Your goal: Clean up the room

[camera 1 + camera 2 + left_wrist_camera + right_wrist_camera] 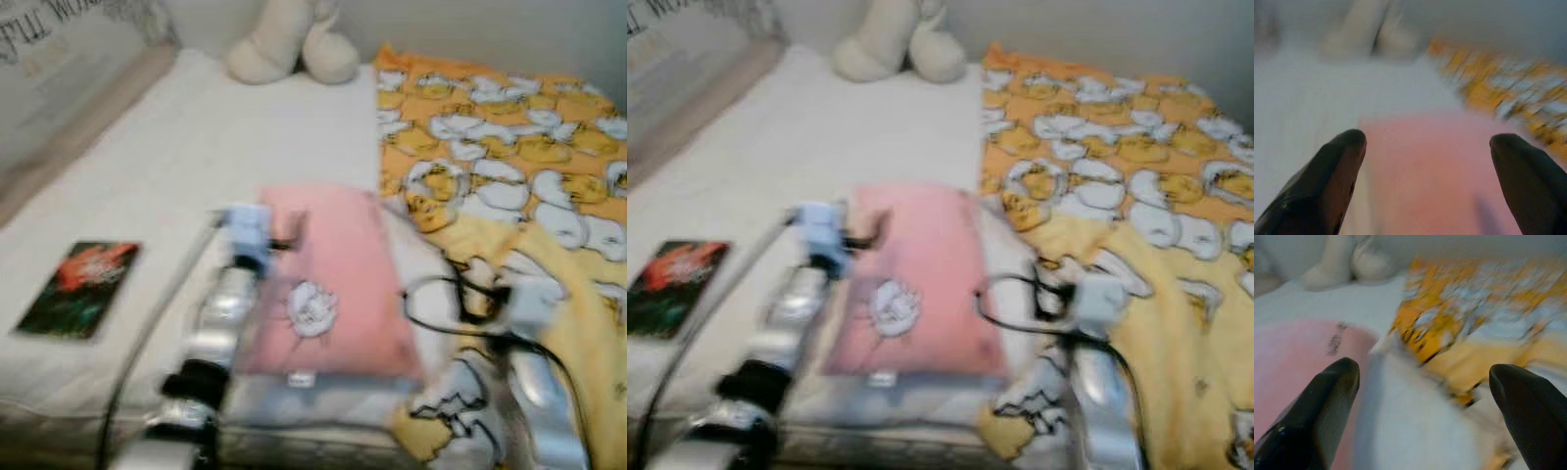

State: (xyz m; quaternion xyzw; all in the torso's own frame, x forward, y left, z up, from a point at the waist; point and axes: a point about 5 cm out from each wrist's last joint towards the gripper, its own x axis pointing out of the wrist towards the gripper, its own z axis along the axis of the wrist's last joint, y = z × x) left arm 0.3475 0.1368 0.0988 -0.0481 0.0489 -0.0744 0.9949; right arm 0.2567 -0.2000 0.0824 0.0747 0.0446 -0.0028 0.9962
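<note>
A pink pillow (338,264) with a small white print lies near the front edge of a bed with a white sheet (186,137). My left gripper (1427,142) hovers open over the pillow's left edge, nothing between its fingers. A yellow and orange blanket (509,147) with a cartoon egg pattern covers the right half of the bed, and its folded edge lies against the pillow's right side. My right gripper (1425,372) is open above that folded edge, just right of the pillow. The views are blurred.
A cream plush toy (294,44) sits at the head of the bed. A dark book (78,289) with a red cover picture lies on the sheet at the left. A wall panel with lettering (49,49) runs along the bed's left side.
</note>
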